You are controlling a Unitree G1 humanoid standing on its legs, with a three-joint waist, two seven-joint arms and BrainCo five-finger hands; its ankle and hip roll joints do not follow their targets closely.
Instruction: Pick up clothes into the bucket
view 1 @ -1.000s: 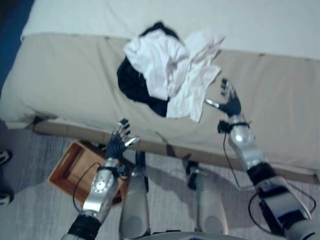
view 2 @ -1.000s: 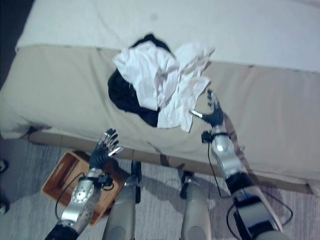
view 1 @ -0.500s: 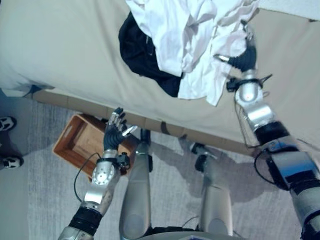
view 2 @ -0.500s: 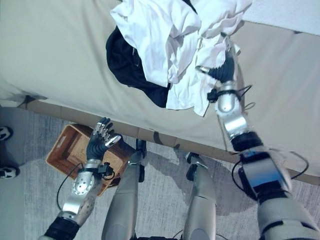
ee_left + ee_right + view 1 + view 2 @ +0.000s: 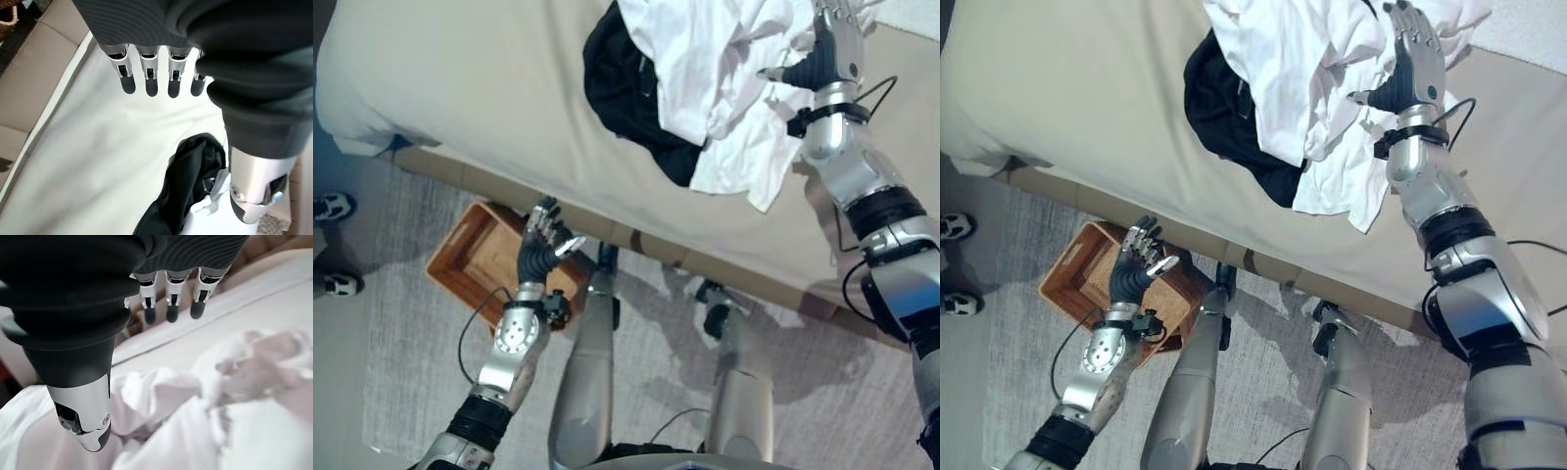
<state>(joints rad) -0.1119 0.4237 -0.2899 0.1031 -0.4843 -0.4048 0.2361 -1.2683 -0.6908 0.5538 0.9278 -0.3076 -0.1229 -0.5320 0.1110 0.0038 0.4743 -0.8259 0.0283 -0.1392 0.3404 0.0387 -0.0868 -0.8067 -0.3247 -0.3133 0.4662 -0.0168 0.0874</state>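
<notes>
A pile of clothes lies on the bed: crumpled white garments [image 5: 705, 59] on top of a black garment [image 5: 626, 88]. My right hand [image 5: 827, 49] hovers over the right side of the white pile, open, with its fingers straight and its thumb out; the right wrist view shows white cloth [image 5: 195, 421] just past the fingers [image 5: 169, 308]. A brown wicker basket [image 5: 465, 264] stands on the floor beside the bed. My left hand [image 5: 543, 255] is held above the basket's right part, open and empty, palm toward the bed. The left wrist view shows its straight fingers [image 5: 151, 78] and the black garment [image 5: 186, 186].
The bed [image 5: 460, 88] has a beige cover and its edge runs diagonally across the view. Grey carpet covers the floor below it. A person's shoes [image 5: 335, 208] stand at the far left on the floor.
My right hand has reached farther up onto the white clothes. The camera has shifted, so the pile sits nearer the top right. The left hand stays open over the basket.
</notes>
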